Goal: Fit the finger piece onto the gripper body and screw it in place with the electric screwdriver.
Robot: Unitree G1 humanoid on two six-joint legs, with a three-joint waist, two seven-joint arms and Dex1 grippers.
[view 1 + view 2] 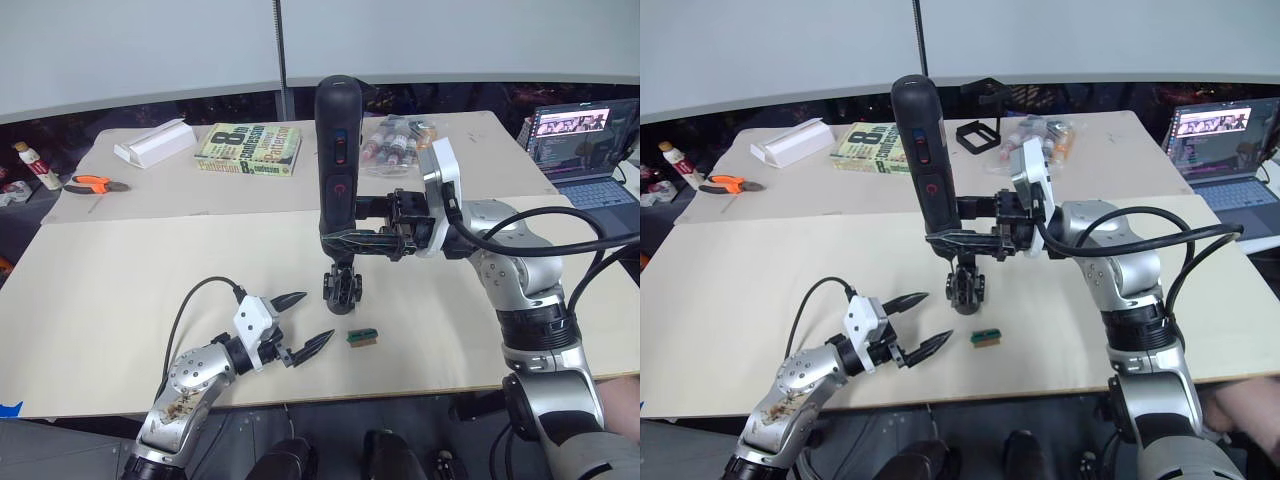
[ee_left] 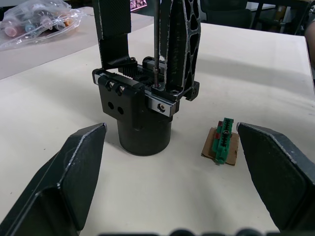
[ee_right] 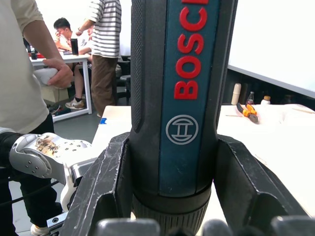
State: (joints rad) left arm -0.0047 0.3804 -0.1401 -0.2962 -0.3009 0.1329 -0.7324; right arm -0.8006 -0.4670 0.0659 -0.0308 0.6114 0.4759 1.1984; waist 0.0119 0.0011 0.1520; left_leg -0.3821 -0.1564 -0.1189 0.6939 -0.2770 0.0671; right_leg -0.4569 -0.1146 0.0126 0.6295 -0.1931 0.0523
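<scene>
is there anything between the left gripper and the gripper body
Nothing visible. The open left gripper faces the gripper body across bare table; the small green block lies off to one side.

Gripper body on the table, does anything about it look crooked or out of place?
Nothing stands out. The gripper body stands upright on the table, the electric screwdriver bit meets its top squarely, and the small green block lies apart beside it.

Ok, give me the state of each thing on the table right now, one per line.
Screwdriver: upright, held in right tool, bit down in the body.
Body: standing on table, finger piece upright on top.
Left tool: open, empty, low near the body.
Green block: lying loose on table.
Pliers: lying at far left.
Laptop: open, screen on.
</scene>
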